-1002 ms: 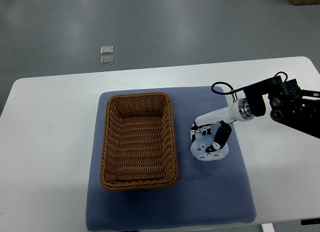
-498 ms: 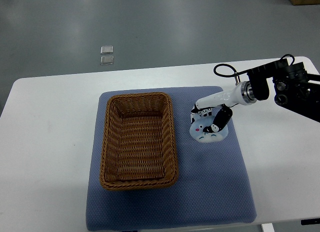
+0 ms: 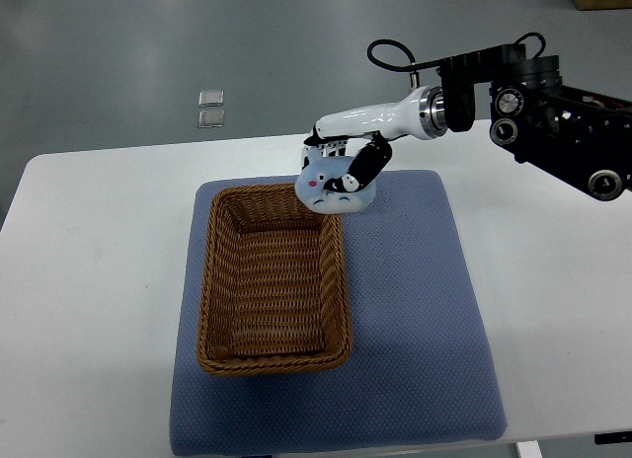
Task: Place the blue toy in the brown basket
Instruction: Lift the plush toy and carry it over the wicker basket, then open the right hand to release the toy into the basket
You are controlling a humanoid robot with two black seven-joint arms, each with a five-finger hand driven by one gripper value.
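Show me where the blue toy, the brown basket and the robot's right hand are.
blue toy [image 3: 334, 187], top view, on its face.
brown basket [image 3: 204, 285], top view, on its left rim.
right hand [image 3: 346, 160], top view, at the hand's middle, fingers curled round the toy.

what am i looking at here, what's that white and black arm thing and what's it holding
This is one camera looking steeply down from a humanoid robot's own side at a white table. The arm coming in from the picture's right is the robot's right arm, ending in a fingered right hand. Its fingers are closed around a small blue toy with a face on it, held up in the air over the far right corner of a brown basket. The basket is woven, looks empty, and sits on a blue mat spread on the table. The left arm is not in the picture. Beyond the table is grey floor.
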